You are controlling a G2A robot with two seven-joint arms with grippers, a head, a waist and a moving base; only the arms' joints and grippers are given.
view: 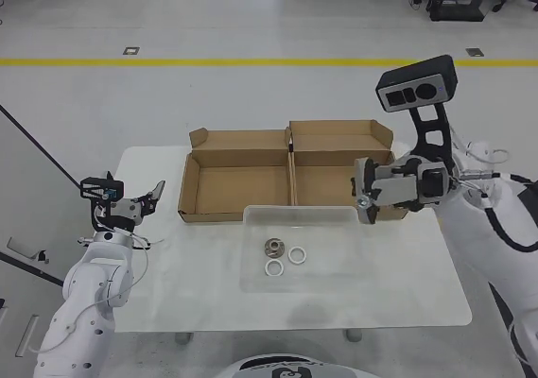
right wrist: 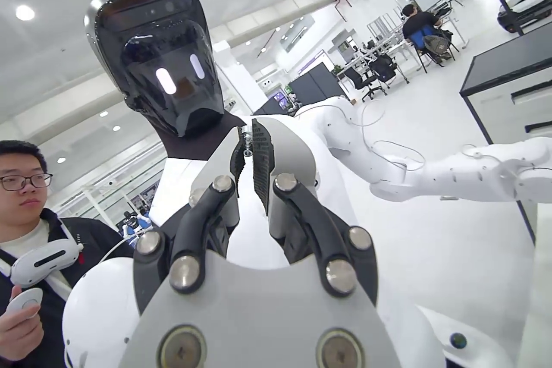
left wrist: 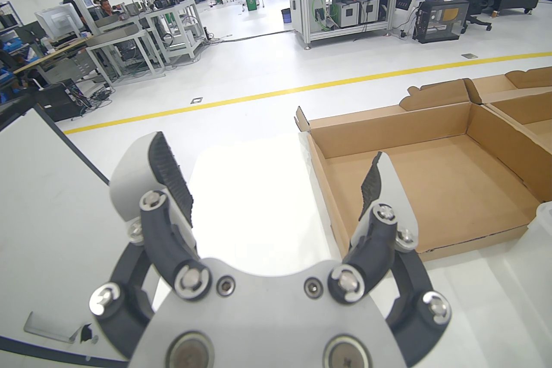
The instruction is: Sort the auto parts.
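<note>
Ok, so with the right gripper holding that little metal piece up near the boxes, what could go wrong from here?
One: the right gripper pinches the small metal part only at its very fingertips, so it might slip out. Two: in the top view that gripper sits near the front wall of the right box, close to the clear tray; a release here might drop the part outside the box.

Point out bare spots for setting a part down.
Bare floors: left brown cardboard box, right brown cardboard box. The white table is bare left of the clear plastic tray, whose middle is crowded with white rings.
</note>
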